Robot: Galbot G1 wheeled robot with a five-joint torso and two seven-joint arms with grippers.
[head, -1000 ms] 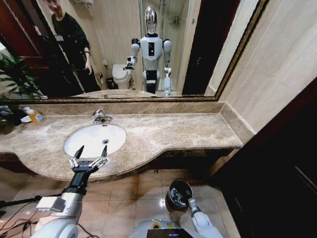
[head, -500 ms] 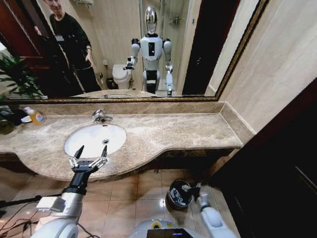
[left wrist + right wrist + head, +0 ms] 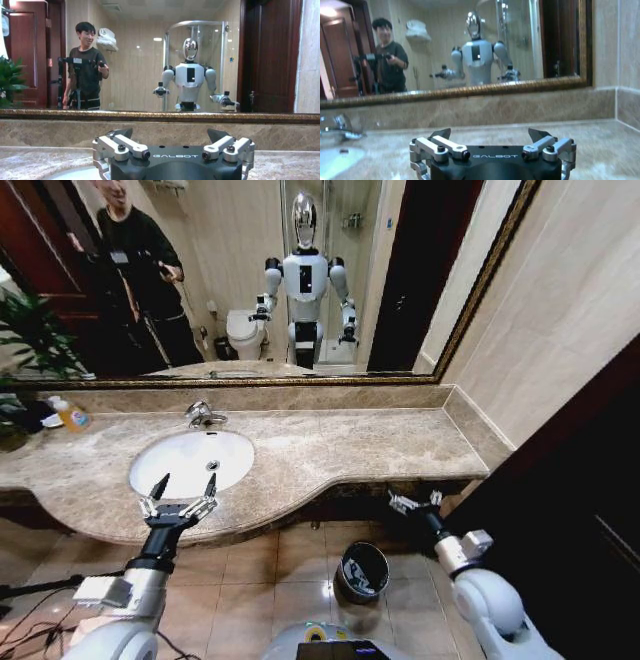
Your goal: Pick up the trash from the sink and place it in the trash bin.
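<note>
Head view: beige veined marble desk [image 3: 330, 442] with a curved front edge; the sink [image 3: 190, 462], a smooth white oval basin, is set into its left part, with a chrome tap [image 3: 203, 415] behind it. The basin looks bare; no trash can be made out in it. A soap bottle [image 3: 71, 416] of orange liquid stands at the far left by the wall. The trash bin [image 3: 362, 570], a small round dark metal bucket with a shiny rim, stands on the tiled floor below the desk edge; pale scraps lie inside it. The left tool [image 3: 182, 484] is held over the near rim of the sink, arm reaching straight forward, fingers spread wide, nothing between them. The right tool [image 3: 412, 501] is raised just below the desk's front edge, up and to the right of the bin, forearm angled up toward the desk; fingers apart and empty.

Left wrist view: left tool [image 3: 170, 132] level, facing the gilt-framed mirror [image 3: 160, 56]; both dark-tipped fingers wide apart, holding nothing. A sliver of white sink [image 3: 70, 174] shows underneath.

Right wrist view: right tool [image 3: 491, 131] level above the marble desk [image 3: 600, 150], fingers wide apart, empty. The sink [image 3: 332, 161] and tap [image 3: 337, 125] lie well off to the side.
</note>
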